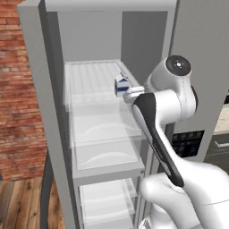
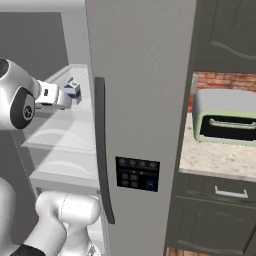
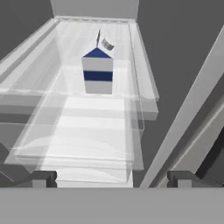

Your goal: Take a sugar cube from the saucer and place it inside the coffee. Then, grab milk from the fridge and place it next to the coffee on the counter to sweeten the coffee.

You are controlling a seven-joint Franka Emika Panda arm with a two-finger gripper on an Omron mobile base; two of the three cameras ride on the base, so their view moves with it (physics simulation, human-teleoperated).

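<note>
One milk [image 3: 98, 72] carton upright on shelf, ahead of wide-open gripper [image 3: 112, 178], seemingly untouched

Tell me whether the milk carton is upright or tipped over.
Upright. The milk carton stands on its base on a clear fridge shelf, gabled top pointing up and blue band level; the left base view shows the same.

The arm is covering the milk's [image 1: 121, 85] right side in the left base view; the fridge [image 2: 140, 100] door is hiding the shelves' right part.
</note>
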